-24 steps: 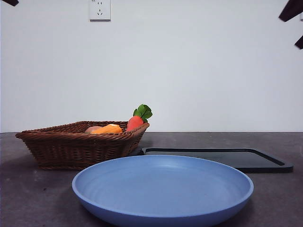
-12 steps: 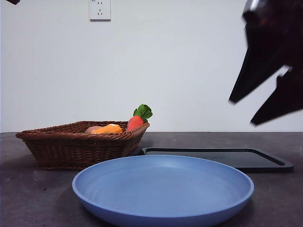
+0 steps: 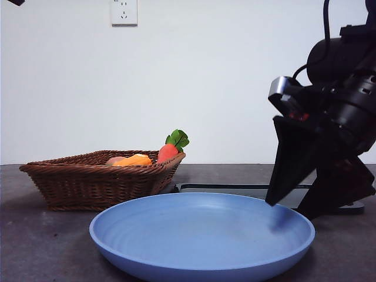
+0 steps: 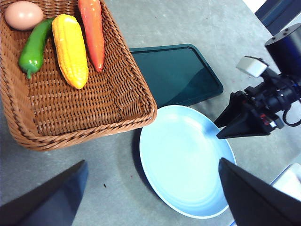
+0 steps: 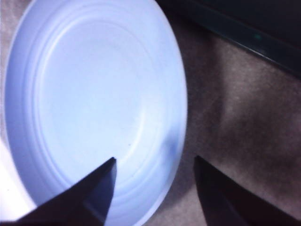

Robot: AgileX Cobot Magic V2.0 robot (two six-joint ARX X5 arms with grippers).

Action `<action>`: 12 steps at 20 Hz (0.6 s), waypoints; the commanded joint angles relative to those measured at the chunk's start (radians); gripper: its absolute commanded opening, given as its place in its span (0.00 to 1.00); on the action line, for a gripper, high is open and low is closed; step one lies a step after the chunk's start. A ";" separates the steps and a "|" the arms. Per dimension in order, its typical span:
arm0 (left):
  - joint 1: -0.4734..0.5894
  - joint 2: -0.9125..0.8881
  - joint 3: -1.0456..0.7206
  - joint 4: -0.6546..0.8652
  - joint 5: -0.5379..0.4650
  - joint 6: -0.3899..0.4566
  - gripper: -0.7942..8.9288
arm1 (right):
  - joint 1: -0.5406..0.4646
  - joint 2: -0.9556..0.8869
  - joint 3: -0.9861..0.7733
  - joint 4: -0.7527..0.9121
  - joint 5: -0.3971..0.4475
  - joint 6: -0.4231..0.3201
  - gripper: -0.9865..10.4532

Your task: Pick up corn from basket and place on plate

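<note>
Grey table (image 4: 188,23): black tray (image 4: 176,73) touches basket (image 4: 136,101), plate (image 4: 183,160).

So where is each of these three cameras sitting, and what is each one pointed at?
Front view: low, at table height, looking level across the plate to the basket and wall; a dark arm fills its right side.
Left wrist view: high on the left arm, looking down at the basket, corn and black tray; its own open fingers frame the bottom.
Right wrist view: close above the plate's rim, its open fingers straddling it.
All three share the plate; front and left wrist views both show the right gripper.
</note>
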 commanded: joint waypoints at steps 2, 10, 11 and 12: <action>-0.003 0.006 0.018 0.010 0.002 0.005 0.55 | 0.011 0.038 0.018 0.016 0.000 0.007 0.21; -0.003 0.017 0.018 0.029 0.001 0.005 0.53 | 0.016 0.049 0.018 0.031 0.109 0.058 0.09; -0.003 0.027 0.018 0.043 0.001 0.005 0.53 | 0.016 0.047 0.018 0.027 0.109 0.073 0.09; -0.006 0.038 0.019 0.058 0.001 0.004 0.53 | 0.016 0.040 0.018 0.020 0.107 0.084 0.09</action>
